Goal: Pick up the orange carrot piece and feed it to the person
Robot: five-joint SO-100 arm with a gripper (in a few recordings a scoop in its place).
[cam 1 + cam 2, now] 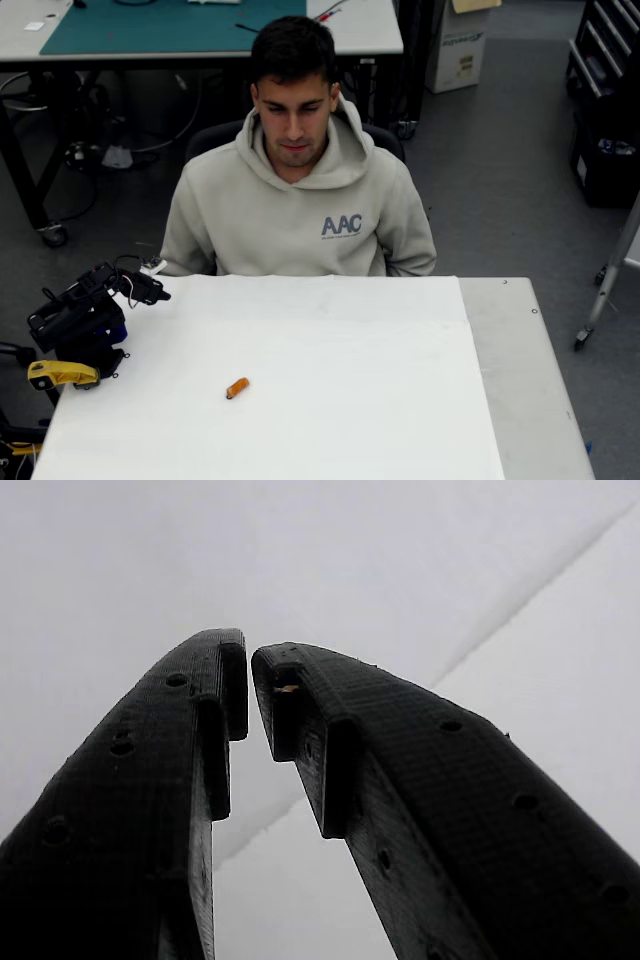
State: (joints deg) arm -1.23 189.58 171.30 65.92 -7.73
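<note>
White table [400,400] fills the overhead view; person [298,215] in a beige hoodie sits behind it, black arm folded at its left edge. Gripper [248,685] nearly closed, empty. Orange carrot piece [237,388] lies on the table, apart

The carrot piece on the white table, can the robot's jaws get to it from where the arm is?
Probably yes. The carrot piece lies alone on the white table, with nothing between it and the gripper at the table's left edge. The jaws are nearly closed, so they would likely need to open first.
</note>
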